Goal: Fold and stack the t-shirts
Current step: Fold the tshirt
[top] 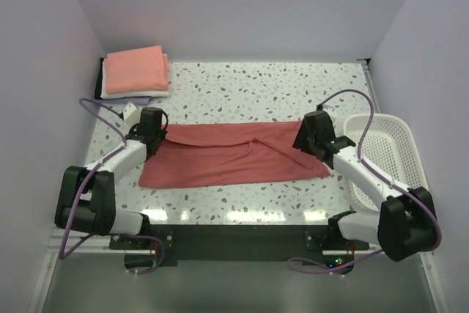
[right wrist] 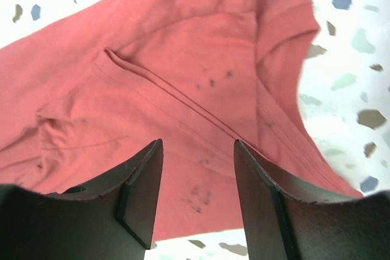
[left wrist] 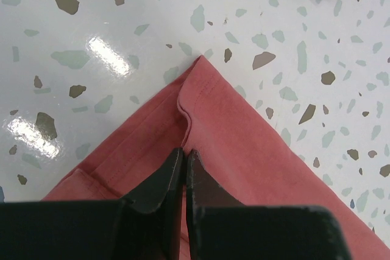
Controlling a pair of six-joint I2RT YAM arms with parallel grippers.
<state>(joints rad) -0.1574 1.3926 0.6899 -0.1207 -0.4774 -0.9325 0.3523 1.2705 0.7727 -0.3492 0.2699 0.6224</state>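
White arms (top: 121, 157); black joints (top: 95, 199); looping purple cables (top: 352, 93).

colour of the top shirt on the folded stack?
The top shirt is salmon pink; it shows best in the top external view.

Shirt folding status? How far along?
Done: a stack of folded shirts sits in the far-left corner, a salmon one on top. In hand: the red shirt lies mid-table as a long strip; the left gripper is shut on its left corner, the right gripper open above its right end. Left: fold it shorter and add it to the stack.
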